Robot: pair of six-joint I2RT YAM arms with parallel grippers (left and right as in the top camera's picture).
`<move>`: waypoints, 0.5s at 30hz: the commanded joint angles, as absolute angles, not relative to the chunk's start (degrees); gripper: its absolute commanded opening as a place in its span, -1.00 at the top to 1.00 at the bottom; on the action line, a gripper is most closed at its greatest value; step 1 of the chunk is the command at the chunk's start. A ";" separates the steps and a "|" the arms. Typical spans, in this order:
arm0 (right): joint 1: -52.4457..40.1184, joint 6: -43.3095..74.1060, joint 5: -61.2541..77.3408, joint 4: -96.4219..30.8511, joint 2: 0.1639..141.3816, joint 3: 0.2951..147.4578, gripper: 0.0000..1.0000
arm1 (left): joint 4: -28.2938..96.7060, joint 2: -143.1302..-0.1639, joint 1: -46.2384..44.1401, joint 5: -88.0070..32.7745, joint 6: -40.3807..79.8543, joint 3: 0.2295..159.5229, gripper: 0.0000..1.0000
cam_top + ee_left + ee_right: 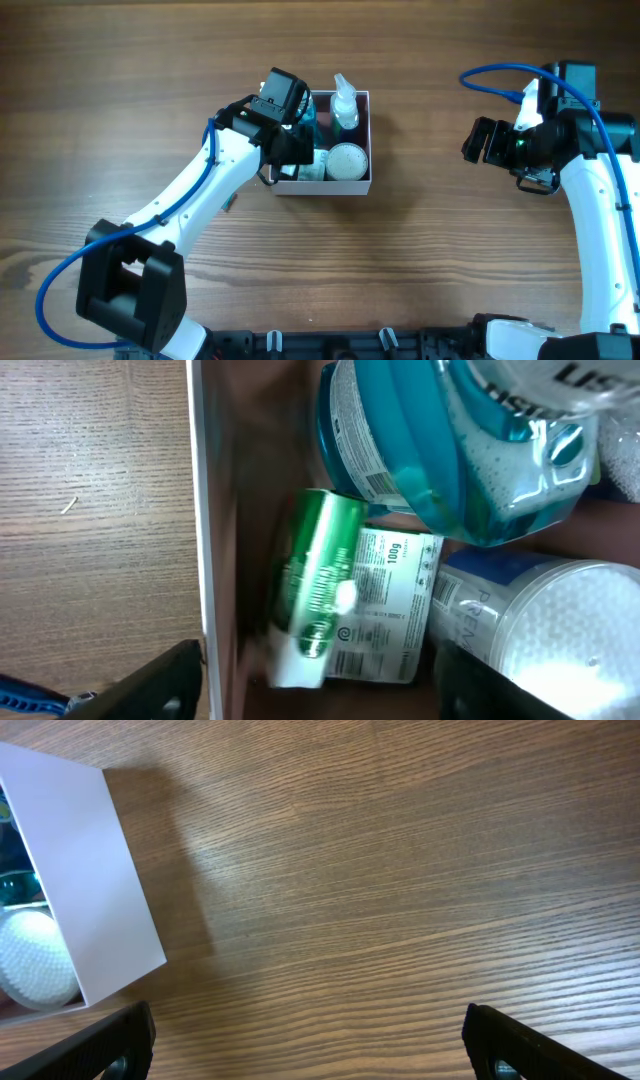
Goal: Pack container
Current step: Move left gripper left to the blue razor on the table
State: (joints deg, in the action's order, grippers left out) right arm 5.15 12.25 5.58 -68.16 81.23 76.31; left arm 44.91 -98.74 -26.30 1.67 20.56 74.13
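The container (325, 187) sits on the counter (430, 260) right under the left end effector (295, 148) — its 2 fingers (160, 680) are spread wide over a green-and-white packet (340, 600) lying inside — while the right end effector (478, 142), open and empty, is far from the container.

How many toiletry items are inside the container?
5: clear spray bottle far right, blue mouthwash bottle far left, white round tub near right, green-white packet near left, white packet between those two. The left gripper may hide more.

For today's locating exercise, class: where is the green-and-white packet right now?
In the left wrist view, the green-and-white packet lies inside the container, near its white wall, just below the blue bottle.
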 commanded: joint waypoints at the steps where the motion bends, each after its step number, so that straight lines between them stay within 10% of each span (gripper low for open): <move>1: 5.21 11.55 6.11 -68.20 81.54 76.03 -0.99 | 45.47 -96.25 -25.43 2.74 19.94 75.57 -0.45; 15: 5.21 11.57 6.24 -68.01 81.54 76.03 -1.00 | 63.99 -80.25 -1.98 7.44 57.19 74.87 -0.49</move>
